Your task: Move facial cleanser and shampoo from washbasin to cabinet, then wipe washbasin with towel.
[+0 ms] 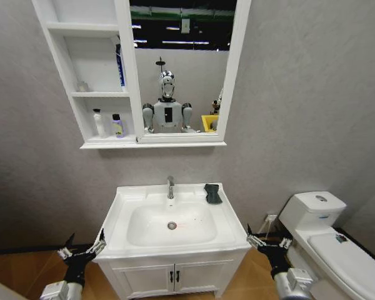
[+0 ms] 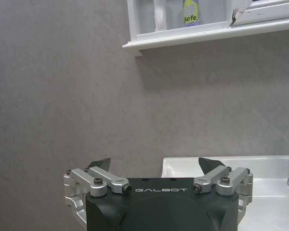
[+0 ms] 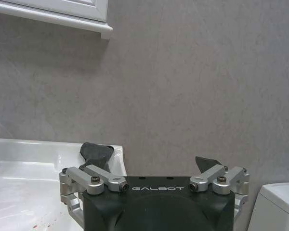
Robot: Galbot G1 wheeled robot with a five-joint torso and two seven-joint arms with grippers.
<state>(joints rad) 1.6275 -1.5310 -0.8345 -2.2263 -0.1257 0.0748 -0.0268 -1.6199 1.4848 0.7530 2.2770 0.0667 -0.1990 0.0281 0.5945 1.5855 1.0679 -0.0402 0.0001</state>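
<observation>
Fig. L→R, head view. L gripper [image 1: 81,249]: I hold it low, just off the washbasin's [image 1: 228,220] L front corner, fingers spread wide, nothing held. Cabinet [image 1: 85,142], upper L on wall: lowest niche carries a white bottle [image 1: 99,123] and a dark-capped bottle w/ yellow-green label [image 1: 117,126] side by side, so I judge the two toiletries are already stowed. Washbasin, centre: white rect. top, chrome tap [image 1: 170,187] at back, drain in the bowl, faint reddish marks near the drain. Towel [image 1: 212,193]: small dark folded cloth, on the back R of the rim, R of the tap. R gripper [image 1: 269,241]: low, just off the R front corner, fingers wide apart, empty.

Step in hand, my reading: fetch towel w/ R arm. To do it well I'd come from above, pinch the fold mid-cloth, keep clear of tap and mirror frame, then wipe incl. the marks.
</observation>
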